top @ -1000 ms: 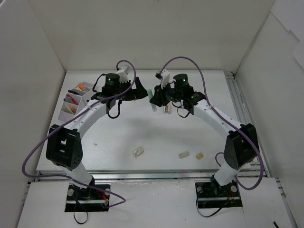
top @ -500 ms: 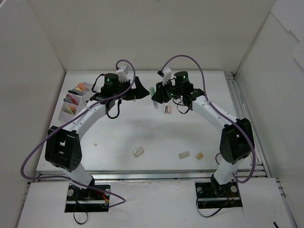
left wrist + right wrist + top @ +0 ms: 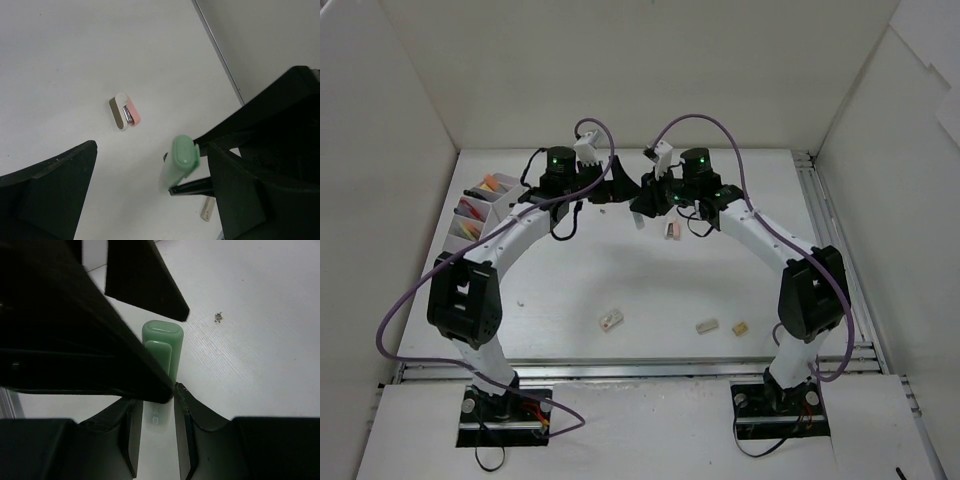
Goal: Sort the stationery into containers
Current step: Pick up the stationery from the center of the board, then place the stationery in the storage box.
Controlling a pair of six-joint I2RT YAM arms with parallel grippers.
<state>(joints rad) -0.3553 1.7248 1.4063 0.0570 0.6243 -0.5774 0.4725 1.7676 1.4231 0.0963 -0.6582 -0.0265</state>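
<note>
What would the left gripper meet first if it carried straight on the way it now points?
Probably the green highlighter held in the right gripper; it sits ahead between the left gripper's open jaws, though depth is unclear.

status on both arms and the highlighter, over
Right pincer shut on green highlighter. Left pincer open, straddling it, not gripping. Pink stapler-like item on table below, apart.

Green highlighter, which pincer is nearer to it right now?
Right. The right pincer is shut on the green highlighter; the left pincer is open, its fingers flanking the cap end, not gripping.
</note>
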